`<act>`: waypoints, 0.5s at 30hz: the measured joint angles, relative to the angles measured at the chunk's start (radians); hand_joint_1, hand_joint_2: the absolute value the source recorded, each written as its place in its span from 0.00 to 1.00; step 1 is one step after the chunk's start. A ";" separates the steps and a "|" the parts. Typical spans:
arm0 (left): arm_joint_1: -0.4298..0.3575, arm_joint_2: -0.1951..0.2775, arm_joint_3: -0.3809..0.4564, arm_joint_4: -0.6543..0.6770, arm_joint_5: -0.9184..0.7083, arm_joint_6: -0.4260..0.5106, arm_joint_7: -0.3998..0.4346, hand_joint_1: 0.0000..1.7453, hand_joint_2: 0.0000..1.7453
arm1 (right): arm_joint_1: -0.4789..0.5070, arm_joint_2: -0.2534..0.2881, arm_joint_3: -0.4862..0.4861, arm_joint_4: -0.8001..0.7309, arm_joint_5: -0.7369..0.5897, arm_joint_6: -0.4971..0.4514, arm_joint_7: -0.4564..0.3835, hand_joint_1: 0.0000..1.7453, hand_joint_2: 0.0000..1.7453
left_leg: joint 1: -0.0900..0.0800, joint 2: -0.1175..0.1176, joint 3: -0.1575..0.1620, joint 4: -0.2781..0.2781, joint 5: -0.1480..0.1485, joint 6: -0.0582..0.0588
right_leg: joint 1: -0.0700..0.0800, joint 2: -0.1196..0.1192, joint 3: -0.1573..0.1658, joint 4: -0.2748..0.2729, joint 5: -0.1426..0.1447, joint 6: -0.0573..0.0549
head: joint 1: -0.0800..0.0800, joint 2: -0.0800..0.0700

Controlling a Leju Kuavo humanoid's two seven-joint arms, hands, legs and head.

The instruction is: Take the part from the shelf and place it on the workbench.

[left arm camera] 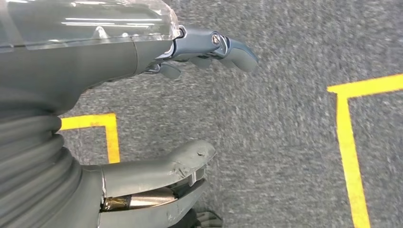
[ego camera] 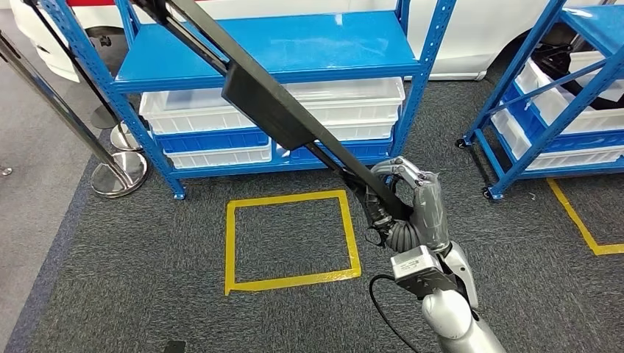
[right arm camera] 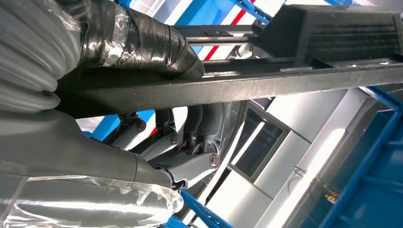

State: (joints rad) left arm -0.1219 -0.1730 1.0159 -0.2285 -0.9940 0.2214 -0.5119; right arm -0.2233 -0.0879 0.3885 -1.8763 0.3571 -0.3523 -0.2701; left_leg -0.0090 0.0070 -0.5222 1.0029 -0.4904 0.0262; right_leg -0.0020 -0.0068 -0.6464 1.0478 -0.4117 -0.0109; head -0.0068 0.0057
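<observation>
The right hand (ego camera: 401,202) sits at about 4 o'clock in the head view, its fingers wrapped tight around the lower end of a long black part (ego camera: 265,103). In the right wrist view the thumb (right arm camera: 138,45) presses on one face of the bar and the darker fingers (right arm camera: 190,128) curl round the other, so the part (right arm camera: 228,88) is clamped firmly. From the hand the part slants up toward 11 o'clock, with a wider flat black section midway along it, and crosses in front of the blue shelf (ego camera: 272,48). White bins (ego camera: 221,110) lie on the shelf's lower levels. Below the part, at 6 o'clock, a yellow tape square (ego camera: 291,239) marks the grey carpet (ego camera: 147,257). A second blue shelf (ego camera: 559,95) stands at 2 o'clock, and chrome stanchion bases (ego camera: 118,173) at 9 o'clock.

The left hand (left arm camera: 142,118) hangs over the carpet (left arm camera: 285,118), fingers (left arm camera: 223,45) and thumb (left arm camera: 171,164) apart, holding nothing.
</observation>
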 joint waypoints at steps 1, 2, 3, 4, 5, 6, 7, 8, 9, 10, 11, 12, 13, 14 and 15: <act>0.001 0.000 0.000 0.000 0.000 0.001 0.000 0.00 1.00 | 0.000 0.000 0.000 0.000 -0.001 0.001 0.000 1.00 1.00 | 0.002 0.002 -0.002 -0.008 0.011 0.005 | -0.001 0.001 -0.004 0.006 -0.011 0.005 | 0.000 0.000; 0.000 -0.001 0.000 0.000 0.000 0.001 0.000 0.00 1.00 | -0.001 0.000 -0.001 0.001 -0.004 0.002 0.000 1.00 1.00 | 0.005 0.003 -0.007 -0.015 0.024 0.011 | -0.002 0.002 -0.014 0.030 -0.039 0.010 | 0.000 0.000; -0.001 -0.001 0.000 0.000 0.001 0.002 0.000 0.00 1.00 | -0.001 0.000 -0.001 0.001 -0.006 0.003 0.000 1.00 1.00 | 0.007 0.005 -0.014 -0.018 0.034 0.015 | -0.003 0.003 -0.029 0.072 -0.080 0.013 | 0.000 0.000; -0.002 -0.001 0.000 0.000 0.001 0.003 0.000 0.00 1.00 | -0.002 0.000 -0.002 0.001 -0.009 0.003 0.000 1.00 1.00 | 0.007 0.005 -0.025 -0.018 0.042 0.018 | -0.005 0.004 -0.046 0.124 -0.124 0.017 | 0.001 0.000; -0.002 -0.001 0.000 0.000 0.001 0.004 0.000 0.00 1.00 | -0.002 0.000 -0.002 0.002 -0.010 0.003 0.000 1.00 1.00 | 0.007 0.005 -0.036 -0.017 0.049 0.019 | -0.007 0.004 -0.060 0.182 -0.161 0.020 | 0.000 0.000; -0.002 -0.001 0.000 0.000 0.001 0.004 0.000 0.00 1.00 | -0.002 0.000 -0.003 0.003 -0.011 0.003 0.000 1.00 1.00 | 0.007 0.005 -0.047 -0.015 0.055 0.018 | -0.010 0.004 -0.065 0.222 -0.179 0.024 | 0.000 0.000; -0.001 -0.001 0.000 0.000 0.001 0.004 0.000 0.00 1.00 | -0.002 0.000 -0.003 0.005 -0.011 0.003 0.000 1.00 1.00 | 0.008 0.005 -0.059 -0.013 0.061 0.016 | -0.013 0.004 -0.056 0.237 -0.177 0.028 | 0.000 0.000; -0.001 -0.001 0.000 0.000 0.001 0.004 0.000 0.00 1.00 | -0.002 0.000 -0.003 0.007 -0.011 0.003 0.000 1.00 1.00 | 0.009 0.005 -0.071 -0.008 0.067 0.014 | -0.016 0.004 -0.033 0.222 -0.160 0.032 | 0.000 0.000; -0.001 -0.001 0.000 0.000 0.001 0.004 0.000 0.00 1.00 | -0.003 0.000 -0.003 0.008 -0.011 0.003 0.000 1.00 1.00 | 0.011 0.005 -0.083 -0.002 0.071 0.010 | -0.018 0.003 0.006 0.176 -0.135 0.035 | 0.000 0.000; 0.000 -0.001 0.000 0.000 0.001 0.004 0.000 0.00 1.00 | -0.004 0.000 -0.003 0.008 -0.011 0.003 0.000 1.00 1.00 | 0.012 0.005 -0.094 0.007 0.074 0.006 | -0.020 0.002 0.049 0.115 -0.122 0.037 | 0.000 0.000; -0.001 -0.001 0.000 0.000 0.001 0.004 0.000 0.00 1.00 | -0.005 0.000 -0.003 0.008 -0.011 0.003 0.000 1.00 1.00 | 0.012 0.005 -0.104 0.015 0.076 0.001 | -0.019 0.003 0.086 0.060 -0.116 0.036 | 0.000 0.000; -0.001 -0.001 0.000 0.000 0.001 0.004 0.000 0.00 1.00 | -0.006 0.000 -0.003 0.008 -0.012 0.003 0.000 1.00 1.00 | 0.012 0.005 -0.111 0.023 0.079 -0.005 | -0.017 0.004 0.108 0.022 -0.118 0.033 | 0.000 0.000; -0.001 -0.001 0.000 0.000 0.001 0.004 0.000 0.00 1.00 | -0.007 0.000 -0.003 0.009 -0.012 0.003 0.000 1.00 1.00 | 0.011 0.004 -0.116 0.027 0.082 -0.011 | -0.015 0.005 0.116 0.004 -0.124 0.028 | 0.000 0.000; -0.001 -0.001 0.000 0.000 0.001 0.004 0.000 0.00 1.00 | -0.007 -0.001 -0.003 0.009 -0.013 0.004 0.000 1.00 1.00 | 0.010 0.004 -0.118 0.029 0.087 -0.018 | -0.012 0.007 0.115 0.001 -0.121 0.022 | 0.000 0.000; -0.001 -0.001 0.000 0.000 0.002 0.004 0.000 0.00 1.00 | -0.007 -0.001 -0.003 0.009 -0.014 0.004 0.000 1.00 1.00 | 0.011 0.004 -0.120 0.031 0.090 -0.024 | -0.013 0.006 0.111 0.000 -0.117 0.013 | 0.000 0.000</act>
State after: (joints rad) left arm -0.1231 -0.1743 1.0163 -0.2285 -0.9925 0.2258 -0.5117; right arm -0.2303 -0.0886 0.3853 -1.8674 0.3433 -0.3483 -0.2702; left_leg 0.0024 0.0110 -0.6424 1.0334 -0.4009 0.0025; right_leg -0.0155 -0.0003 -0.5357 1.0475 -0.5282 0.0025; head -0.0067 0.0057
